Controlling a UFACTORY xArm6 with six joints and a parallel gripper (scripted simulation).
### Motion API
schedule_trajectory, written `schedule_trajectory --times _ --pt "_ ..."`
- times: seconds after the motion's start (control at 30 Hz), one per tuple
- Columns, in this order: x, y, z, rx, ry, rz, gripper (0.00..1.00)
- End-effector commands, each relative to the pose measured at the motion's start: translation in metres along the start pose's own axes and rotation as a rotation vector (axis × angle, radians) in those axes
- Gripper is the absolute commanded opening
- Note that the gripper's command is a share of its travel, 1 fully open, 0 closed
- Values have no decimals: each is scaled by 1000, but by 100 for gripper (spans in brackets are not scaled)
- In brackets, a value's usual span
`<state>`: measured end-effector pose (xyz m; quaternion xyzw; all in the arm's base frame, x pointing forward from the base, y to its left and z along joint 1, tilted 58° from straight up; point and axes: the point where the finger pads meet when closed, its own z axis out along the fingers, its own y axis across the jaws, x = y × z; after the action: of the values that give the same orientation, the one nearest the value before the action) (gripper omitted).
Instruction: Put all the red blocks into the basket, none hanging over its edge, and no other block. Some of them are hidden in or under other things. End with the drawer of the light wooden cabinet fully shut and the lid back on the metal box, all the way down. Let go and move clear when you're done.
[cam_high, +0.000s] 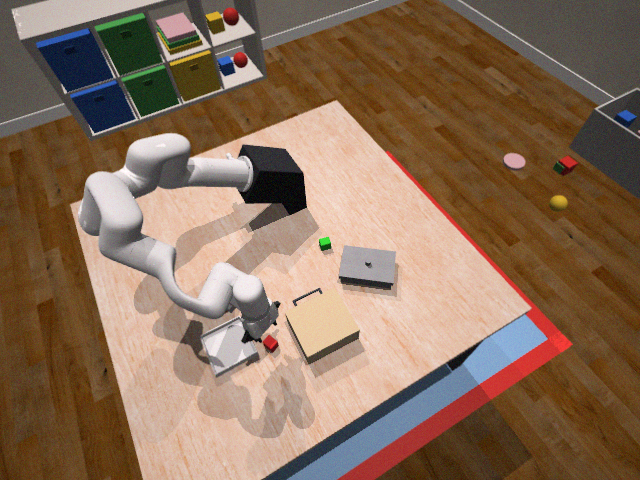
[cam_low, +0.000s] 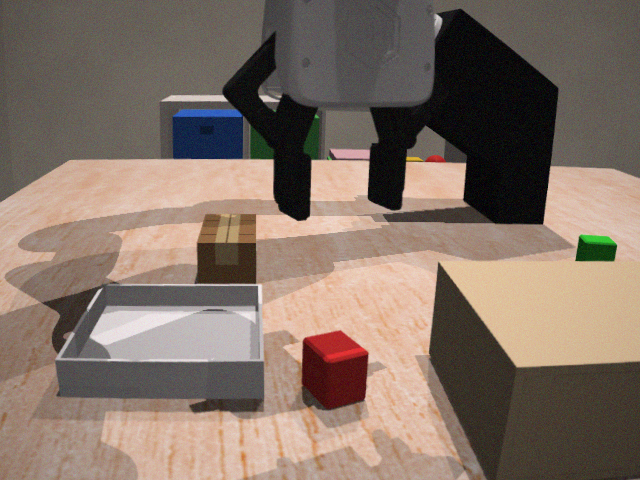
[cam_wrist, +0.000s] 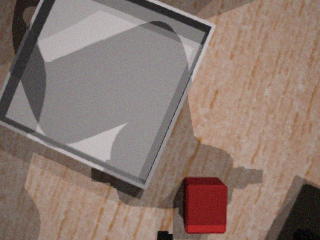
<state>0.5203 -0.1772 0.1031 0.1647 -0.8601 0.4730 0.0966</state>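
Observation:
A red block (cam_high: 270, 343) (cam_low: 334, 369) (cam_wrist: 205, 205) lies on the table just right of the grey basket (cam_high: 235, 365) (cam_low: 155, 379) (cam_wrist: 176, 107), apart from it. The basket's floor is bare. My gripper (cam_high: 253, 334) (cam_low: 341, 204) is open and empty, hanging above the table over the gap between the basket and the red block. The light wooden cabinet (cam_high: 323, 322) (cam_low: 542, 310) stands right of the block, its handle (cam_high: 307, 295) on the far side. The metal box (cam_high: 356, 260) has its lid on. A green block (cam_high: 324, 243) (cam_low: 596, 248) lies beyond the cabinet.
A small cardboard box (cam_low: 226, 248) stands behind the basket, under my arm. A big black block (cam_high: 273, 178) (cam_low: 496, 129) sits at the far side of the table. A shelf (cam_high: 139, 56) with bins and toys stands beyond; loose toys lie on the floor at right.

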Motion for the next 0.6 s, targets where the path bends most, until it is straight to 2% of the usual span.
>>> schedule_trajectory --times 0.0,0.4,0.57 --pt "-2 -1 13 1 -4 1 68" --pt "-2 -1 55 1 -4 1 68" --pt "-2 -1 63 1 -4 1 68"
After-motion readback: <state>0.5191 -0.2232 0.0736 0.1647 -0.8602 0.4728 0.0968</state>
